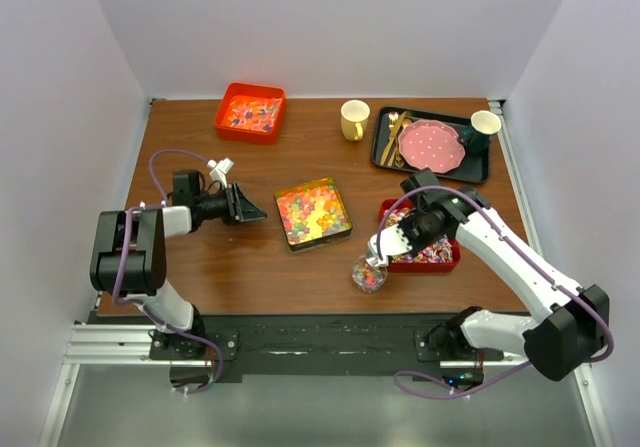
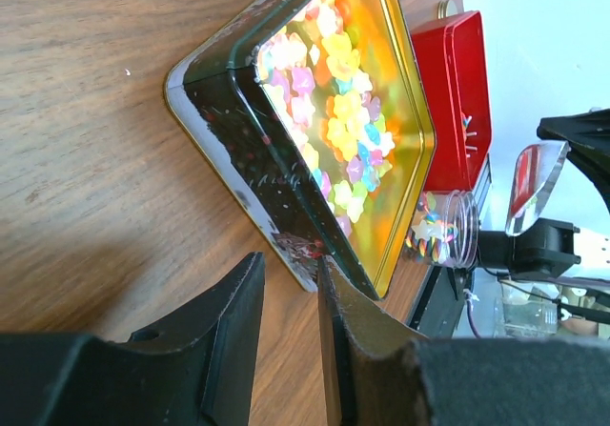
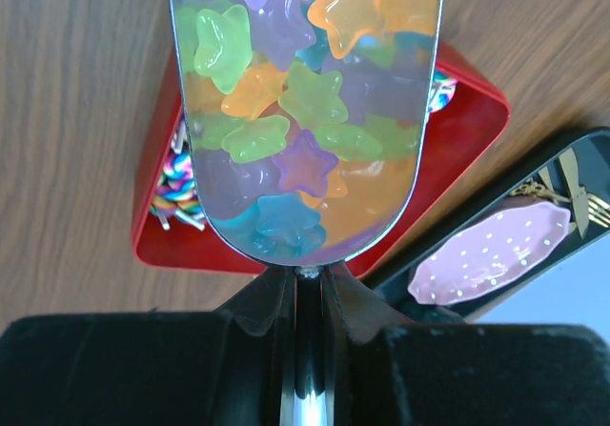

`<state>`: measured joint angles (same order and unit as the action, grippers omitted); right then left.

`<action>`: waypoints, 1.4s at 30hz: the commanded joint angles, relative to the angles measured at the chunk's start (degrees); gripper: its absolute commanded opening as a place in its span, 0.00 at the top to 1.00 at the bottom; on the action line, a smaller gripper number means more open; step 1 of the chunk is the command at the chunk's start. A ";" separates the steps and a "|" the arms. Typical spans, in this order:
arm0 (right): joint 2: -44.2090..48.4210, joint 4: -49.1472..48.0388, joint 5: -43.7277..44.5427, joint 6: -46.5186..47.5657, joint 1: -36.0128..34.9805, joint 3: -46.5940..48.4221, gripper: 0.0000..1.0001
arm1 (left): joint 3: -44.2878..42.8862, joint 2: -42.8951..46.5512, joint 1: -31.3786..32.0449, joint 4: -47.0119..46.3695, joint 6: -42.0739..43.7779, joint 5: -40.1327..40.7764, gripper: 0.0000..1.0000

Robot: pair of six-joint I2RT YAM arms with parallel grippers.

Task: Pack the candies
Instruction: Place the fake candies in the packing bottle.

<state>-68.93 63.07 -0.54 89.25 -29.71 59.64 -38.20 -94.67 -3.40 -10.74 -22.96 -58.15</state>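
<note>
scoop [image 3: 303,266] of candies [image 3: 305,111] half-hides red tray [image 3: 162,235] — top cropped

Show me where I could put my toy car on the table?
Bare wood lies between the orange tray and the candy tin, and at the near edge, left of the jar. The right side is crowded: black tray, red tray, yellow mug.
</note>
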 commanded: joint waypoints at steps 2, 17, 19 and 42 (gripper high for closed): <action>-0.50 1.27 5.62 5.05 -1.30 1.53 1.00 | -2.58 -0.95 0.06 -3.41 -0.77 -1.00 0.66; -5.60 -0.58 20.92 7.78 -8.43 0.91 1.00 | -3.03 0.19 0.23 -0.42 -0.16 1.55 0.61; -6.83 -0.32 21.45 7.25 -8.69 2.59 1.00 | -3.03 0.54 0.50 -0.07 -0.24 2.16 0.59; -10.26 2.32 23.04 -28.56 -4.92 15.85 1.00 | -19.37 -15.27 12.53 10.22 3.10 13.16 0.60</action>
<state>-76.62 64.82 22.79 79.53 -38.00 69.93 -52.90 -107.31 5.78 -1.28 -21.50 -45.50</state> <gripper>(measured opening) 0.128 0.402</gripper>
